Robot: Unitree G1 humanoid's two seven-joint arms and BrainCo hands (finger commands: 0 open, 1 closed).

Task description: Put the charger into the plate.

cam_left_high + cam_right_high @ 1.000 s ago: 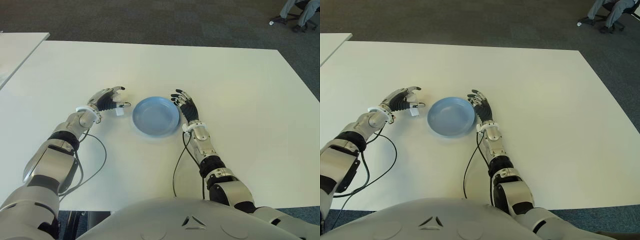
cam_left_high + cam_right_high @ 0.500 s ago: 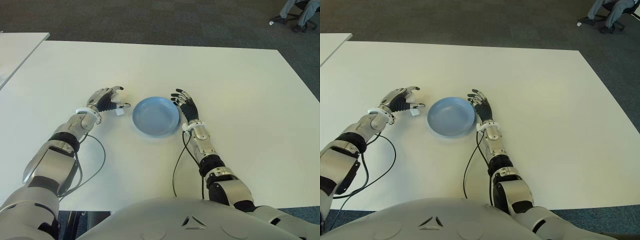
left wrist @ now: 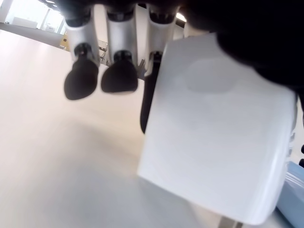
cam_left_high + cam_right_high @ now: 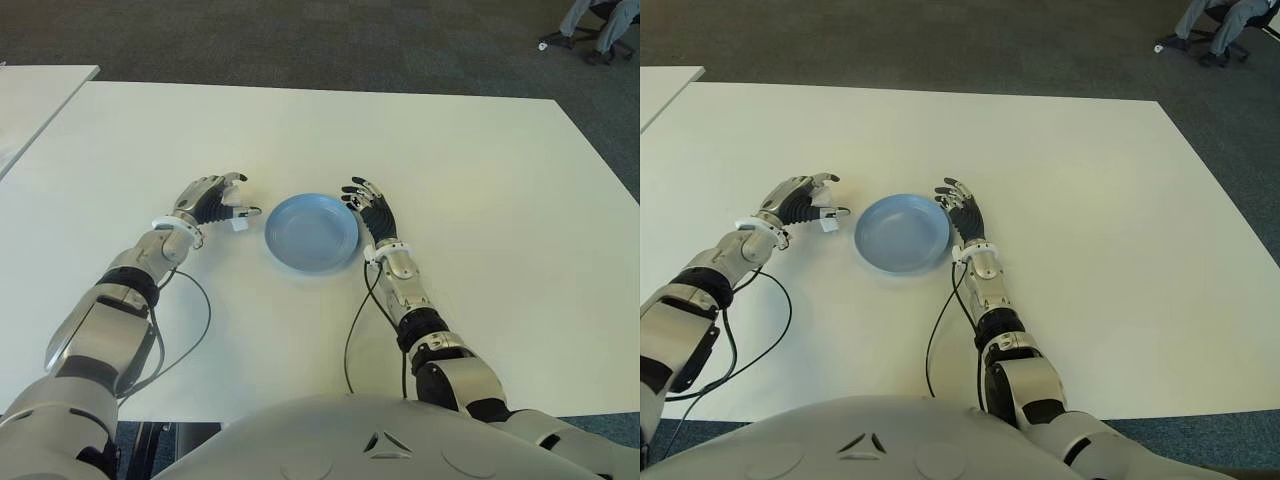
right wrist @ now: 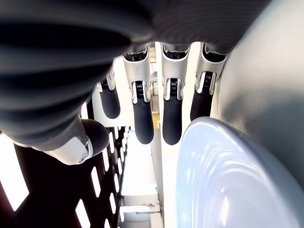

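— Small white boxy plastic charger?
— Pinched in the left hand, just left of the round pale-blue plate and apart from its rim. Filling much of the left wrist view, pressed under the thumb, with the black fingertips curled beside it and clear of the surface. Cannot tell whether touching the white tabletop or held just above it.

— And the plate?
— Flat on the tabletop, near the middle, with nothing in it. Not yet reached by the charger.

— Right hand?
— Just right of the plate, at its rim, fingers spread and relaxed, gripping nothing. Seen close in the right wrist view, black fingertips hanging straight beside the plate's pale-blue edge. Cannot tell whether touching the rim.

— Anything else around the plate?
— Black cables trailing from both wrists across the tabletop on the near side of the plate. Second white tabletop far to the left of it. Dark grey carpet beyond, and a person's legs with an office chair well past the plate toward the far right corner.
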